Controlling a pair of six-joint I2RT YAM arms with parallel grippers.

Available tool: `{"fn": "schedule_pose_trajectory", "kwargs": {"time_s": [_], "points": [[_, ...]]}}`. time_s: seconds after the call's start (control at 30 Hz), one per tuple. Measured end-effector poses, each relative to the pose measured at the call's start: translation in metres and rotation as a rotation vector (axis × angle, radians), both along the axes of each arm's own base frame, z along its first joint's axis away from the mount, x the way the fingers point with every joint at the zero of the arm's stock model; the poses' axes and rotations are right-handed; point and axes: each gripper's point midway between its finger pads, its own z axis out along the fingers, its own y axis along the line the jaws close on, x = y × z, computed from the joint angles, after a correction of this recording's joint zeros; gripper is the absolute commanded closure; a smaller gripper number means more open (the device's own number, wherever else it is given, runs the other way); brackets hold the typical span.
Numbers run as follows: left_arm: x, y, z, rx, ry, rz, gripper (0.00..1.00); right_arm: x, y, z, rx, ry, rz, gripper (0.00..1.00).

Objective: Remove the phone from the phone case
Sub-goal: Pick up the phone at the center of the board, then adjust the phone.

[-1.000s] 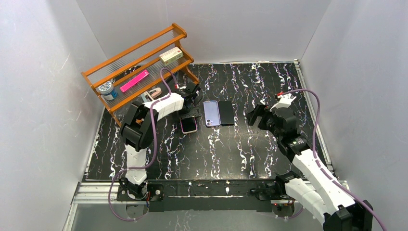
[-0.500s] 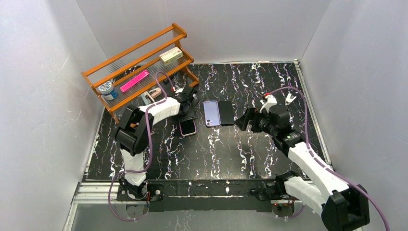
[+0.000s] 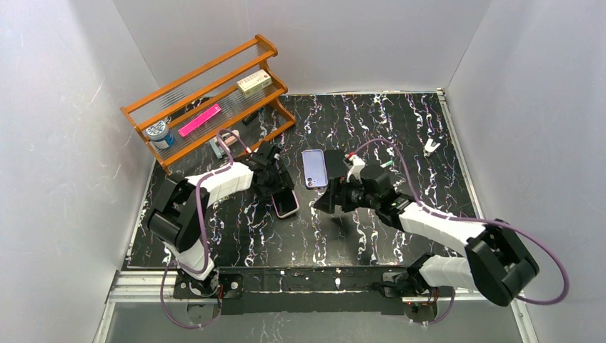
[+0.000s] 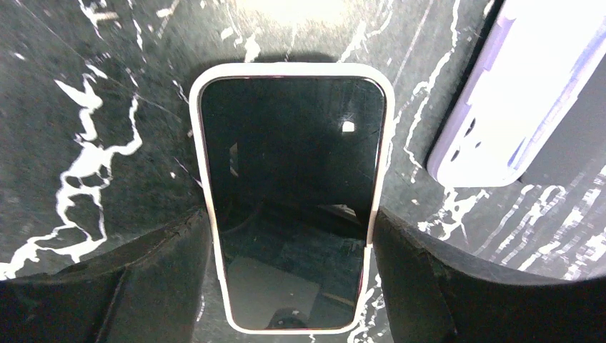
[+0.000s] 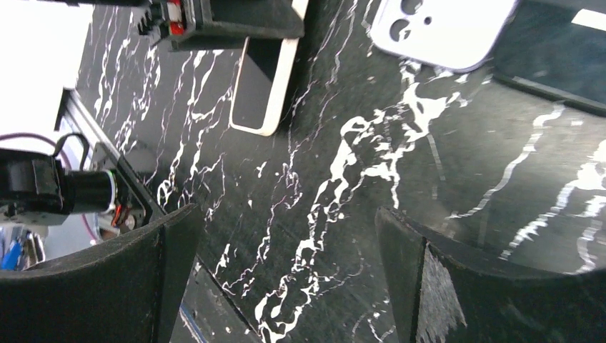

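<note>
— From above: where to look for the phone (image 3: 284,203)?
— Between the left gripper (image 3: 279,190) fingers, in its case, flat on the table (image 3: 236,236).
— Left wrist?
— Fingers (image 4: 164,279) clamped on the case (image 4: 208,214) long edges, screen up; probably to steady it for prying.
— Right wrist?
— Right gripper (image 5: 282,229) spread wide, holding nothing; phone beyond the fingertips.

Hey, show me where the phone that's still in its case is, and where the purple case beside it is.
phone (image 4: 293,186): left wrist view, the middle of its dark screen.
purple case (image 3: 314,168): top view, the centre of its back.
</note>
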Motion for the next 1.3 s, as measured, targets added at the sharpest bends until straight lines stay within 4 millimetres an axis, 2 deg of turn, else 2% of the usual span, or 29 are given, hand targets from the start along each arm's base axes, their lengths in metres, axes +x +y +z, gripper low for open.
{"fn": "schedule_pose_trajectory", "kwargs": {"time_s": [0.17, 0.3, 0.43, 0.57, 0.63, 0.73, 0.83, 0.9, 0.93, 1.03, 1.07, 1.13, 1.2, 1.3], "points": [[-0.012, -0.01, 0.004, -0.122, 0.001, 0.053, 1.0, -0.012, 0.024, -0.022, -0.002, 0.055, 0.063, 0.05], [-0.015, -0.016, 0.006, -0.187, 0.002, 0.087, 1.0, -0.014, 0.039, -0.037, -0.011, 0.095, 0.096, 0.1], [-0.018, -0.023, 0.011, -0.238, 0.004, 0.107, 1.0, -0.009, 0.05, -0.041, 0.0, 0.104, 0.11, 0.16], [-0.021, -0.035, 0.017, -0.285, 0.0, 0.1, 1.0, -0.005, 0.063, -0.041, 0.025, 0.101, 0.134, 0.26], [-0.024, -0.04, 0.019, -0.298, 0.0, 0.092, 1.0, -0.003, 0.068, -0.041, 0.04, 0.103, 0.145, 0.33], [-0.028, -0.047, 0.021, -0.313, 0.0, 0.081, 1.0, -0.003, 0.073, -0.045, 0.052, 0.112, 0.16, 0.5], [-0.029, -0.051, 0.025, -0.329, -0.015, 0.069, 0.97, -0.004, 0.075, -0.046, 0.058, 0.12, 0.172, 0.74], [-0.03, -0.05, 0.032, -0.339, -0.036, 0.067, 0.92, -0.004, 0.075, -0.043, 0.065, 0.116, 0.17, 0.93], [-0.03, -0.049, 0.036, -0.343, -0.049, 0.061, 0.89, -0.004, 0.075, -0.044, 0.065, 0.128, 0.163, 0.99], [-0.028, -0.046, 0.052, -0.356, -0.107, 0.045, 0.77, -0.002, 0.075, -0.032, 0.092, 0.116, 0.161, 0.99], [-0.028, -0.046, 0.057, -0.361, -0.125, 0.04, 0.69, -0.002, 0.075, -0.027, 0.099, 0.105, 0.16, 0.99], [-0.025, -0.045, 0.069, -0.369, -0.17, 0.026, 0.46, 0.0, 0.075, -0.014, 0.117, 0.075, 0.156, 0.99], [-0.025, -0.045, 0.081, -0.376, -0.212, 0.011, 0.27, 0.002, 0.073, -0.003, 0.132, 0.049, 0.15, 0.99], [-0.025, -0.047, 0.101, -0.392, -0.285, -0.034, 0.14, 0.002, 0.068, 0.016, 0.161, 0.005, 0.142, 0.99]]}}
